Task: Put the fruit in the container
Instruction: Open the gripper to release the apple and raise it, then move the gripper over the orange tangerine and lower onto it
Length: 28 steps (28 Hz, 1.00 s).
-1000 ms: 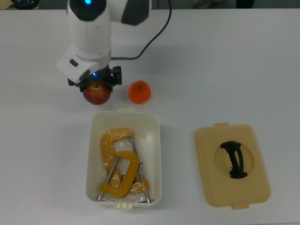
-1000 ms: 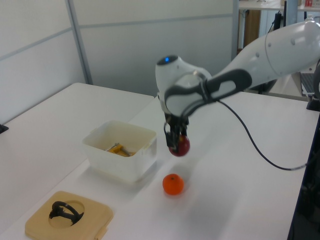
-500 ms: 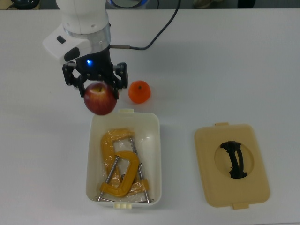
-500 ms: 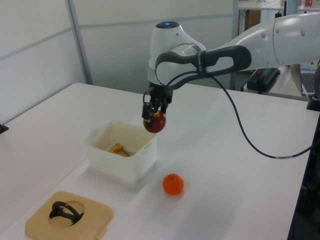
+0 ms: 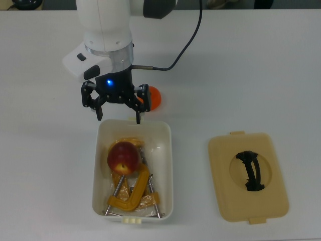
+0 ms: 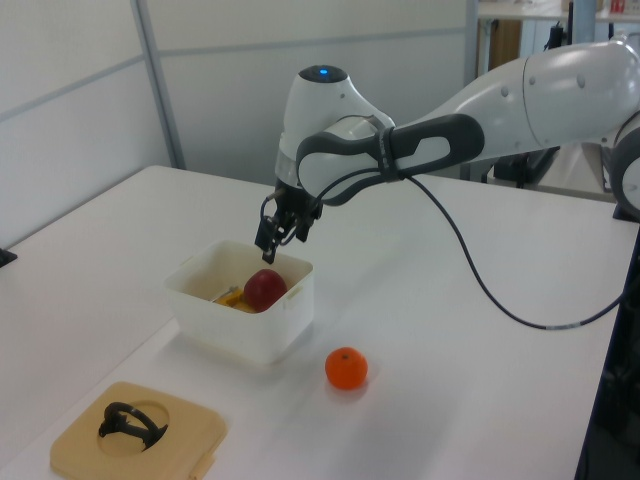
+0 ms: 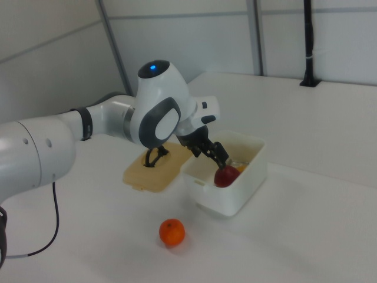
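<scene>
**Resting in the tub: apple inside, orange on the table**

Sitting inside the white container (image 5: 167,165), the red apple (image 5: 123,157) shows a deep red skin with a yellow patch on its upper face in the top view. It lies in the half of the tub nearer the arm, on top of a yellow C-clamp (image 5: 131,193) whose steel screw rods run along the tub's length. In the left view the apple (image 6: 265,289) peeks just above the tub's rim (image 6: 235,318); in the right view it (image 7: 225,175) sits against the near wall of the container (image 7: 231,197).

The container is a white rectangular tub with rounded corners and small cream tabs at both short ends. Its long axis runs top to bottom in the top view, one short end pointing toward the arm. No writing or label can be read on it or on the fruit.

The orange (image 5: 154,99) is plain orange and round, resting on the white table (image 5: 261,75) just outside the tub's near short end, partly hidden by the gripper in the top view. It lies clear in the left view (image 6: 346,368) and the right view (image 7: 172,232).

The gripper (image 5: 118,113) hangs above the tub's near edge, its jaws spread wide and holding nothing.

A tan lid with a black handle (image 5: 248,175) lies flat on the top view's right of the tub, apart from it.
</scene>
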{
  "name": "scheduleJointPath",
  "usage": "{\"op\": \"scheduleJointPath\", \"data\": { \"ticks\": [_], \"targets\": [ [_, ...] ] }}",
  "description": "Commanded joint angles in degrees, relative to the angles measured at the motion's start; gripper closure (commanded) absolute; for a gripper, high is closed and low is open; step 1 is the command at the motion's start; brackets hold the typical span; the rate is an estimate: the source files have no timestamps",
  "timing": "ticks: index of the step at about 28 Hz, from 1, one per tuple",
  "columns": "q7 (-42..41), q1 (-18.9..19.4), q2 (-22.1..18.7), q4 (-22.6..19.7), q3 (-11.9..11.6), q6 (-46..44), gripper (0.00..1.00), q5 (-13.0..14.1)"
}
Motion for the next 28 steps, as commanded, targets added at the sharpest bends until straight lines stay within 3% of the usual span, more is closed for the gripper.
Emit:
{"op": "scheduleJointPath", "data": {
  "ticks": [1, 8, 13, 20, 28],
  "targets": [
    [0.7, 0.2, -1.3, 0.5, 0.0, -6.6, 0.00, -1.1],
    [-6.1, 0.2, -2.9, -1.4, 0.8, -18.5, 0.00, -1.3],
    [-6.9, 0.3, -5.3, -6.5, 1.5, -18.4, 0.00, -1.3],
    [-8.0, 3.0, -10.3, -17.5, 1.8, -12.0, 0.00, -2.3],
    [-7.8, 4.7, -9.9, -20.5, 1.9, -10.0, 0.00, -4.9]
  ]
}}
